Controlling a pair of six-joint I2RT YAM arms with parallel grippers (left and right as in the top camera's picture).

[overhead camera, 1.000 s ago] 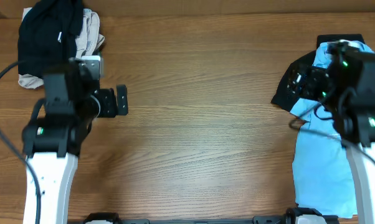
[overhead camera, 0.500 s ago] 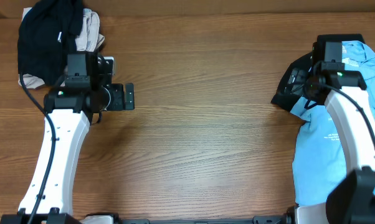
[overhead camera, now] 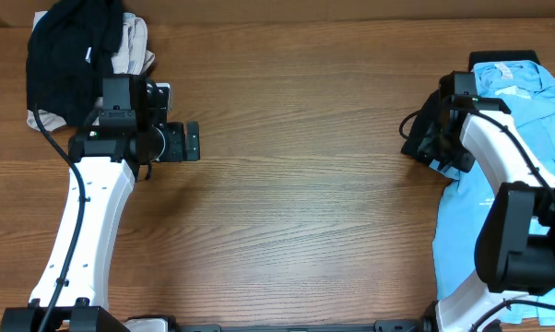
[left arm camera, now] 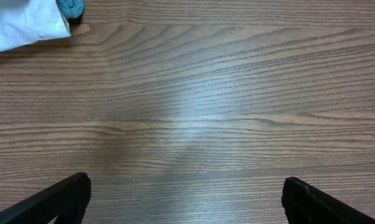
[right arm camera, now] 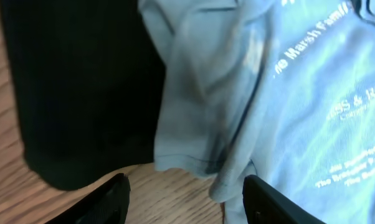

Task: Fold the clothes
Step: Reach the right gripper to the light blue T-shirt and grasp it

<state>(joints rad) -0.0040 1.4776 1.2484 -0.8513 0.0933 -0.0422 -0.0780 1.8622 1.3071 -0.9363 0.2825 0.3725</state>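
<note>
Currently: black garment pile [overhead camera: 61,74] sits top left, beige garment [overhead camera: 132,46] tucked against its right side. Left gripper [overhead camera: 193,141] is just below-right of the pile, jaws wide, holding nothing, over bare table [overhead camera: 305,184]. Far right, light blue T-shirt [overhead camera: 485,221] overlaps a second black garment [right arm camera: 81,93]. Right gripper [right arm camera: 187,198] is low at the shirt hem, fingers apart, not clamped.

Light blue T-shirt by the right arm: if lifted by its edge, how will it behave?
Probably floppy: the light blue T-shirt lies rumpled with soft folds, so it should drape and sag. Likely light, being thin fabric. It overlaps a black garment, so pulling might drag that along.
</note>
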